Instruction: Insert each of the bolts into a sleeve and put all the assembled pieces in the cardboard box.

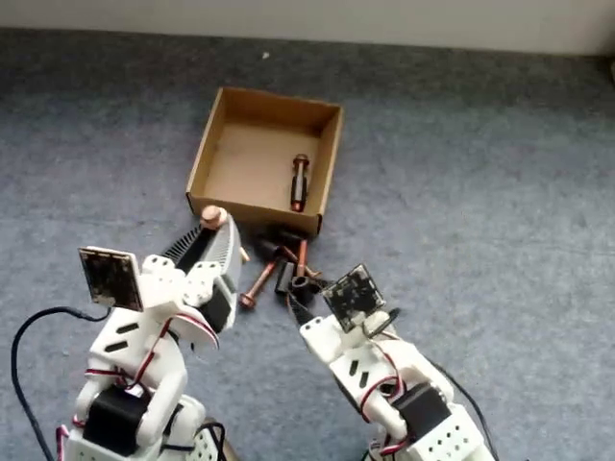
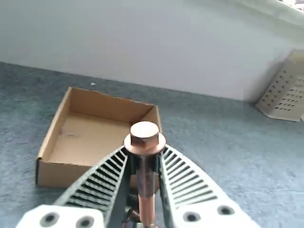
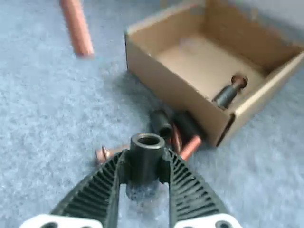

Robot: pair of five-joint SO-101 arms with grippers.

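Bolt (image 2: 144,137) gripped in left hand (image 2: 144,151), sleeve (image 3: 146,152) gripped in right hand (image 3: 145,159).
Both sit 6 o'clock of box (image 1: 216,144); centre shaft over hole, lower straight.

Grey carpet-like worktop (image 1: 500,192) runs to a pale wall (image 1: 384,19) at twelve o'clock; a white perforated crate (image 2: 285,90) sits near that wall.

I get soft, even daylight across the counter (image 1: 500,192), with nothing blown out. In the high view a thin shadow hugs the cardboard box (image 1: 213,144) along its 6 o'clock wall, and its inside stays evenly lit. The bolt (image 2: 144,137) head carries a mild sheen, and the wall (image 2: 142,38) behind it reads bright and flat
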